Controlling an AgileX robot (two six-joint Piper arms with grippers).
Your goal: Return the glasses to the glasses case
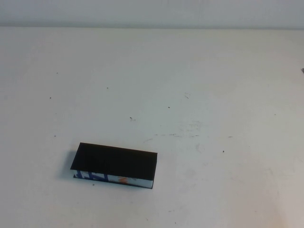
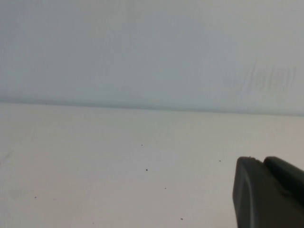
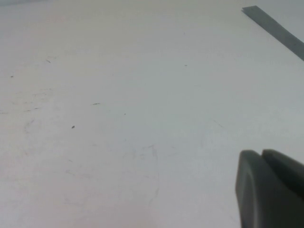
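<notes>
The glasses case (image 1: 114, 162) lies on the white table at the front left in the high view. It is a black box with its flat lid down and a white side strip printed in blue and orange facing me. The glasses are not in view in any frame. Neither arm shows in the high view. In the left wrist view my left gripper (image 2: 261, 161) is shut and empty over bare table, facing the back wall. In the right wrist view my right gripper (image 3: 260, 154) is shut and empty over bare table. The case shows in neither wrist view.
The white table (image 1: 199, 95) bears small dark specks and faint scuff marks. A pale wall runs along its far edge. A grey strip (image 3: 278, 29) crosses a corner of the right wrist view.
</notes>
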